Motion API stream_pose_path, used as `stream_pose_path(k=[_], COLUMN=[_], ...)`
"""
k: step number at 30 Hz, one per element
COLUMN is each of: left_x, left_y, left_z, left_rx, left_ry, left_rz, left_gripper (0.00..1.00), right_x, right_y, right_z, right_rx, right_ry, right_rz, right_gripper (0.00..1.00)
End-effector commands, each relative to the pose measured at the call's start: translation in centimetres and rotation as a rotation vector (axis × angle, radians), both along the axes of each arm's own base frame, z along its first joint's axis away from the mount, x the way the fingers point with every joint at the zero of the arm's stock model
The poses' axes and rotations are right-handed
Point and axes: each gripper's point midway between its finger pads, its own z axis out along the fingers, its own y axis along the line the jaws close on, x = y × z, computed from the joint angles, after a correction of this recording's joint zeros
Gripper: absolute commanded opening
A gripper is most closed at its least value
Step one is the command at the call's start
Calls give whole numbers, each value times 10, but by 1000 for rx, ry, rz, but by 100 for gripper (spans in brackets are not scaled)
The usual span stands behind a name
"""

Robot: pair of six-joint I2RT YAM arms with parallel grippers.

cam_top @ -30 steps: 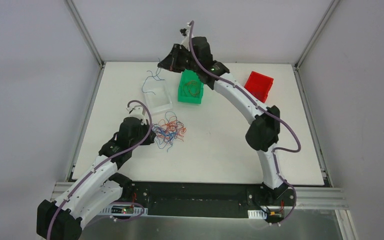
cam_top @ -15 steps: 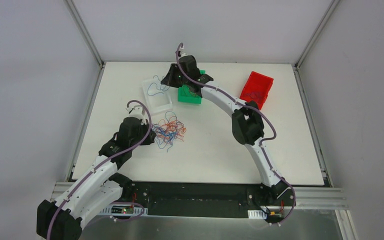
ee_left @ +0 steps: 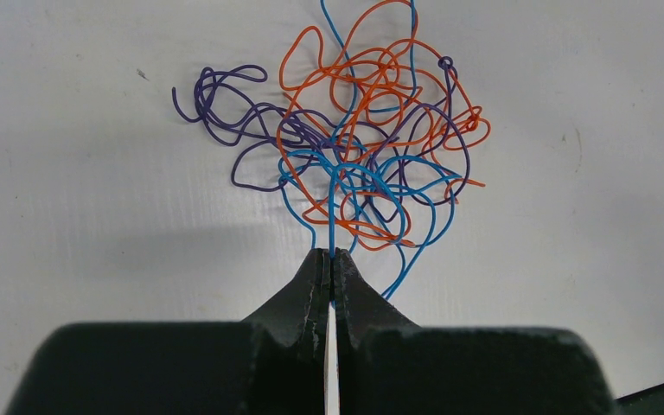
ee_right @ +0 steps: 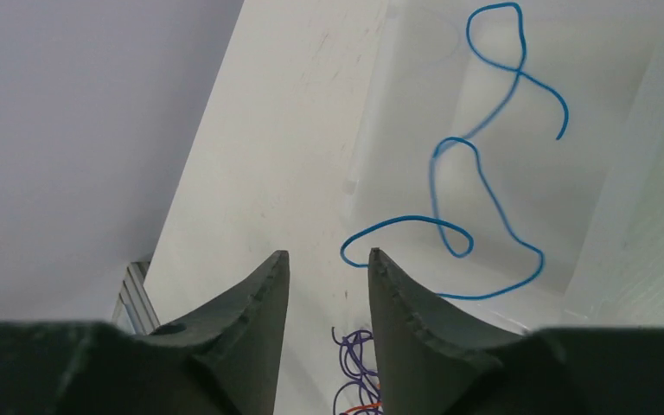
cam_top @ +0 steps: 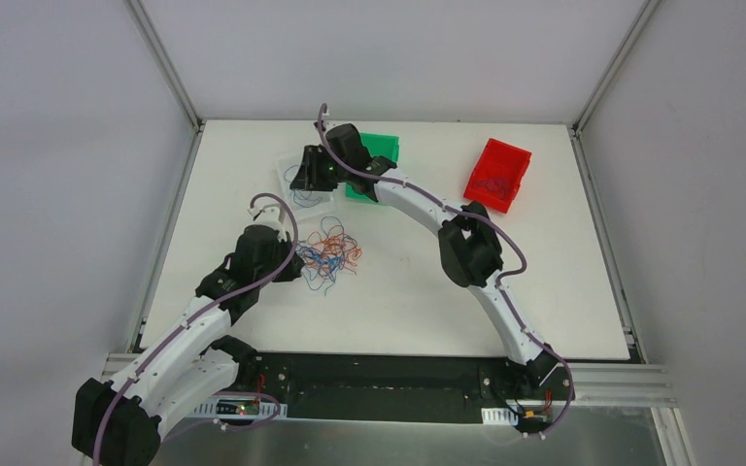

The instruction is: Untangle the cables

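Note:
The cables lie as a knot [cam_top: 330,254] of blue, orange and purple wires at the table's middle left. In the left wrist view the knot [ee_left: 354,147] spreads just ahead of my left gripper [ee_left: 332,256], which is shut on one blue wire at the knot's near edge. In the top view my left gripper [cam_top: 296,262] sits at the knot's left side. My right gripper [cam_top: 303,180] hovers over a clear bin [cam_top: 328,206]. Its jaws [ee_right: 327,255] stand open. A loose blue strand [ee_right: 484,190] lies in the bin, one loop passing by the right fingertip [ee_right: 373,259].
A green bin [cam_top: 381,148] stands behind the right wrist, partly hidden by it. A red bin [cam_top: 497,175] with a few wires sits at the back right. Metal frame rails border the table on the left and right. The clear bin's wall [ee_right: 379,112] shows in the right wrist view.
My right arm swung from the back, past the green bin, down over the clear bin. Its jaws opened and the blue strand now lies in the bin. The left arm stayed put.

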Motion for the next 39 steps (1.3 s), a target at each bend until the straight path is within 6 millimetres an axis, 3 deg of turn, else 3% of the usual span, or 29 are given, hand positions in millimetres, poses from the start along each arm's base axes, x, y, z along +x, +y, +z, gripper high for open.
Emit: stream_pose_path(k=[1, 7, 12, 17, 19, 27, 33, 39], left_x=[10, 14, 16, 14, 12, -5, -5, -3], left_y=[-1, 0, -9, -36, -49, -113, -155, -197], left_z=[20, 25, 48, 85, 101, 161, 224, 291], left_rx=[-10, -3, -35, -115, -142, -242, -335, -430], left_ry=[-51, -63, -92, -125, -137, -175, -222, -286], left_rz=[13, 15, -20, -153, -218, -475, -581, -691], left_gripper=[0, 0, 0, 0, 0, 0, 0, 0], right_x=[7, -1, -37, -80, -96, -121, -121, -129], right_y=[-6, -31, -68, -108, -126, -195, -217, -230], right_z=[31, 72, 94, 75, 53, 19, 23, 42], right_rx=[33, 108, 98, 73, 53, 63, 141, 195], right_ry=[-45, -24, -90, -106, -96, -220, -302, -392], right_rz=[7, 15, 53, 82, 69, -155, -268, -285], right_gripper=[50, 54, 57, 59, 60, 59, 59, 59])
